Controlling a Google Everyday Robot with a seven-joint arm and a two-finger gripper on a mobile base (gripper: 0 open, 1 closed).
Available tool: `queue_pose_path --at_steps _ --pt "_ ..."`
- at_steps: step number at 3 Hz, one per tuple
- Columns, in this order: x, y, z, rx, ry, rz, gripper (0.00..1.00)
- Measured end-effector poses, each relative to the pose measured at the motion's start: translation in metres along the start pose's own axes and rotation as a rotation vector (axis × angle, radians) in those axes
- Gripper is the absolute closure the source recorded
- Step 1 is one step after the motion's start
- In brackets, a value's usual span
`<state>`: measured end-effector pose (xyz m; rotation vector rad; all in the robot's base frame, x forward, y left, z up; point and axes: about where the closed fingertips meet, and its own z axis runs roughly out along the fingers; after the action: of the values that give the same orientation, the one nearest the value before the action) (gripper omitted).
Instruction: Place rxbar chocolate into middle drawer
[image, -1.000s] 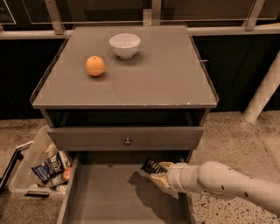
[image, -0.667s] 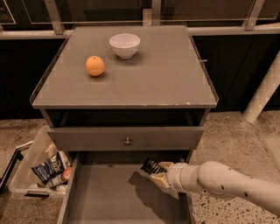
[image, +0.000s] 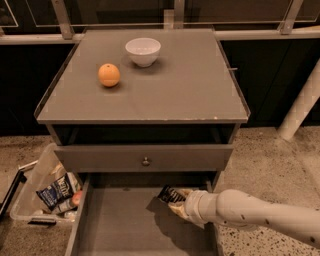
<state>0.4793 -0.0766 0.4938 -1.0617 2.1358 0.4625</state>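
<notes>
The pincer grips the rxbar chocolate just above the floor of the middle drawer. Next, it probably needs to lower and release.

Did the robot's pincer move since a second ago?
Yes, down a little. The pincer, gripping the glossy black snack bar, stays below-right of the small round metal knob, over the grey drawer tray.
</notes>
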Motion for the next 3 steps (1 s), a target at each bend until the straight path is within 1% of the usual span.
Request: queue_pose_path --at_steps 1,2,3 --pt "0.028 0.001 0.041 0.007 0.01 -0.01 1.0" --pt "0.049 -0.002 0.072 0.019 -0.001 -0.017 1.0" --pt "0.063 -0.007 0.096 0.027 -0.027 -0.014 1.0"
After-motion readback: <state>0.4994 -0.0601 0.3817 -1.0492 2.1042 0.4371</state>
